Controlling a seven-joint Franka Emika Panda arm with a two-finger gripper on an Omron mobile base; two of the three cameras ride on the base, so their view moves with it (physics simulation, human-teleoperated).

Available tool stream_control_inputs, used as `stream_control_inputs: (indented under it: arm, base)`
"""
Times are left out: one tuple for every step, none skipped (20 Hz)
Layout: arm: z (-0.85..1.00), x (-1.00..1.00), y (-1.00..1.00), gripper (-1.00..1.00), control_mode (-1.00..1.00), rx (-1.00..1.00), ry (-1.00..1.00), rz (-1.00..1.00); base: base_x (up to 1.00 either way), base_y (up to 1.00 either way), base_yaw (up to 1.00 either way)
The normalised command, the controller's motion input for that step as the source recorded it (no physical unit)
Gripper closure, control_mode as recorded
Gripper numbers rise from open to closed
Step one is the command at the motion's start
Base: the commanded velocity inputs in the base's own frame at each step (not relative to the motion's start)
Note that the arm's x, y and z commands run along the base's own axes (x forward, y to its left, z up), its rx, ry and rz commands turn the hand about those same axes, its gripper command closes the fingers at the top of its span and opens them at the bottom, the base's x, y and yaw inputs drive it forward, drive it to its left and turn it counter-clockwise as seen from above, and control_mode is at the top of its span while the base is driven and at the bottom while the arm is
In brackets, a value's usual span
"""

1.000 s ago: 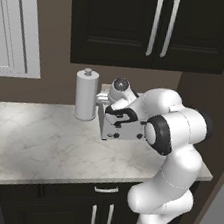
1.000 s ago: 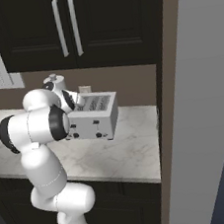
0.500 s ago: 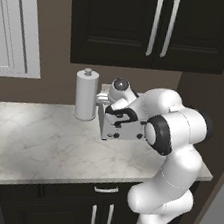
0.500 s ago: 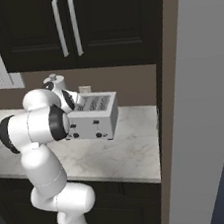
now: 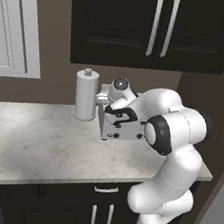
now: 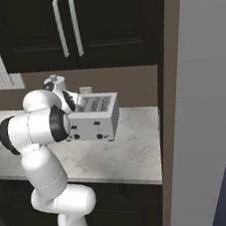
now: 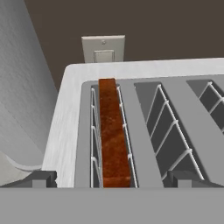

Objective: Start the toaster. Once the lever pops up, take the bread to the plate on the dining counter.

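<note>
The silver-white toaster (image 7: 65, 113) stands on the marble kitchen counter (image 5: 39, 144), towards the back wall. In its leftmost slot, edge up, sits the orange-brown bread (image 7: 111, 131), its top about level with the slot. My gripper (image 7: 113, 179) hangs open just above the toaster's front left end, one finger on either side of that slot, holding nothing. From the base cameras the toaster (image 5: 124, 128) (image 6: 96, 118) is partly hidden by my arm, and its dark knobs show on the front. The plate and the dining counter are out of view.
A white paper-towel roll (image 5: 85, 95) stands close to the left of the toaster. A wall outlet (image 7: 103, 49) is behind it. Dark upper cabinets (image 5: 156, 24) hang overhead. A tall grey panel (image 6: 203, 99) closes the counter's right end.
</note>
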Motion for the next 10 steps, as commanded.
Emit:
stream_control_inputs:
  arm:
    - [0.00, 0.00, 0.00, 1.00, -1.00, 0.00, 0.00, 0.00]
    - [0.00, 0.00, 0.00, 1.00, -1.00, 0.00, 0.00, 0.00]
    - [0.00, 0.00, 0.00, 1.00, -1.00, 0.00, 0.00, 0.00]
    - [0.00, 0.00, 0.00, 1.00, -1.00, 0.00, 0.00, 0.00]
    - [0.00, 0.00, 0.00, 1.00, -1.00, 0.00, 0.00, 0.00]
    - [0.00, 0.00, 0.00, 1.00, -1.00, 0.00, 0.00, 0.00]
    - [0.00, 0.00, 0.00, 1.00, -1.00, 0.00, 0.00, 0.00]
    - [0.00, 0.00, 0.00, 1.00, -1.00, 0.00, 0.00, 0.00]
    - [0.00, 0.00, 0.00, 1.00, -1.00, 0.00, 0.00, 0.00]
    - [0.00, 0.00, 0.00, 1.00, -1.00, 0.00, 0.00, 0.00]
  base:
    - [0.00, 0.00, 0.00]
    - [0.00, 0.00, 0.00]
    - [0.00, 0.00, 0.00]
    - [0.00, 0.00, 0.00]
    - [0.00, 0.00, 0.00]
    - [0.00, 0.00, 0.00]
    - [0.00, 0.00, 0.00]
    - [0.00, 0.00, 0.00]
    - [0.00, 0.00, 0.00]
    - [0.00, 0.00, 0.00]
